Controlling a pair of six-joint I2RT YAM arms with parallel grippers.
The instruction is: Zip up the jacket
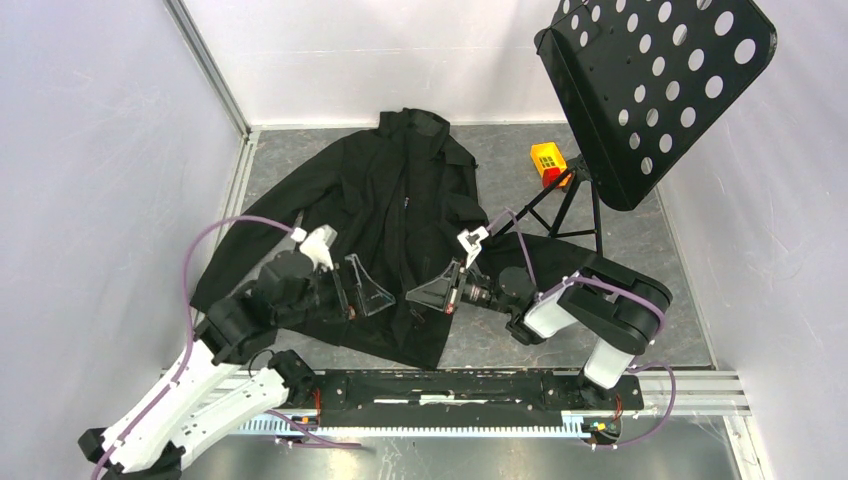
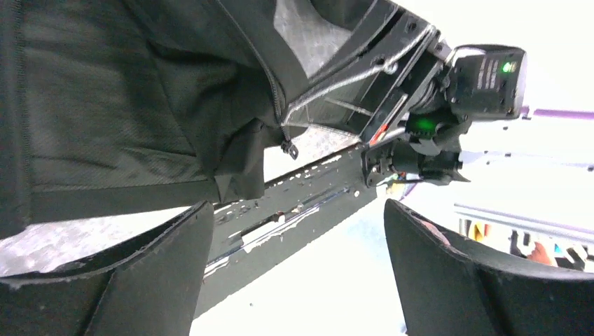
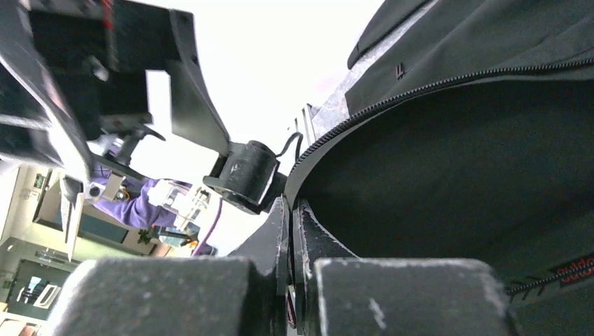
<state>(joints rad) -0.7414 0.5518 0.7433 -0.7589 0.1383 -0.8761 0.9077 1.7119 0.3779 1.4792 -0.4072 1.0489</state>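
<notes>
One jacket, two arms, both grippers meeting at the hem

Count is one black jacket (image 1: 400,200), spread flat on the grey table (image 1: 500,150) with the collar at the far end and the hem by the arm bases. There's also one perforated music stand (image 1: 660,80) back right and one small orange block (image 1: 547,160) beside its legs. Both arms are bent low and reach inward, so the grippers face each other over the lower front of the jacket. The left gripper (image 1: 375,292) is spread wide with nothing between its fingers (image 2: 154,273). The right gripper (image 1: 415,297) is clamped tight, pinching the jacket's front edge right along the zipper teeth and lifting it in an arch. One zipper pull (image 2: 288,148) dangles free.
</notes>
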